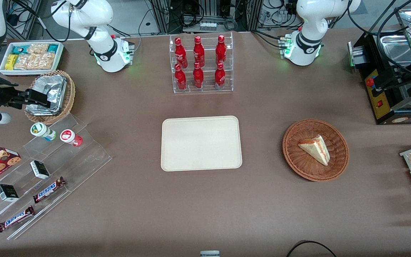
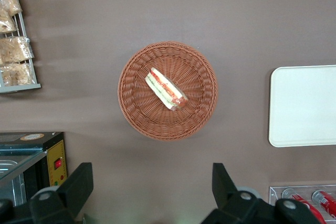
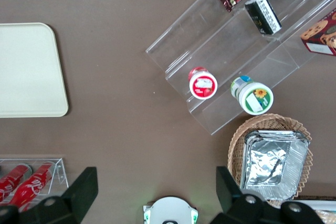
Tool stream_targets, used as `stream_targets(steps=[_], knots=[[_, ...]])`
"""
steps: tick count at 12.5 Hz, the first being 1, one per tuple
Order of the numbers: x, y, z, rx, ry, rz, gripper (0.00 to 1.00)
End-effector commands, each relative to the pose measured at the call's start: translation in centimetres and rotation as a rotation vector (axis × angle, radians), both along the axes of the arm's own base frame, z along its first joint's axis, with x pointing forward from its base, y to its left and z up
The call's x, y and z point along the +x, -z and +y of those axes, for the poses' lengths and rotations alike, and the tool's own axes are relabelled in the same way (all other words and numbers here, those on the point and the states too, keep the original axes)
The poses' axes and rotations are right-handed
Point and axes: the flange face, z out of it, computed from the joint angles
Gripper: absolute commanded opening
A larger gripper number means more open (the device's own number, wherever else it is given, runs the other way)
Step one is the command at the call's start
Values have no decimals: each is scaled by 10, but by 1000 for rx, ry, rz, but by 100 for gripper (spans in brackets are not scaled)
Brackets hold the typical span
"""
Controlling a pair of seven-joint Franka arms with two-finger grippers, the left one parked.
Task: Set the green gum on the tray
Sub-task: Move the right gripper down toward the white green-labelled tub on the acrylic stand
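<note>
1. Tray (image 1: 201,143): lies flat at the table's middle, nothing on it, well apart from the gripper (image 1: 39,97) toward the parked arm's end of the table.
2. Clear stepped rack (image 1: 66,153): sits just below the gripper and nearer the front camera; it carries the gum on its top step.
3. Gripper (image 3: 156,186): hangs above the foil-filled wicker basket (image 1: 66,93), fingers spread apart, nothing between them.
4. Green gum (image 1: 42,131): stands upright, lid up, near the gripper and nearer the front camera than it, not touching it. The red-lidded bottle (image 1: 71,137) stands just beside it, between it and the tray.
5. Judgement: the gripper must travel toward the front camera and descend vertically over the green lid (image 3: 255,95), avoiding the red-lidded bottle.
</note>
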Motion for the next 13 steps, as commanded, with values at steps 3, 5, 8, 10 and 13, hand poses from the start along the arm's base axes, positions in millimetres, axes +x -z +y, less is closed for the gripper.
stream_targets(steps=[3,5,8,10,13], knots=[[-1,-3,-12,11,19,6,100],[-7,15,-15,15,-12,4,100],[-17,46,-28,27,-94,-55,100],[-20,74,-53,25,-190,-84,100],[-24,110,-92,26,-366,-169,100]])
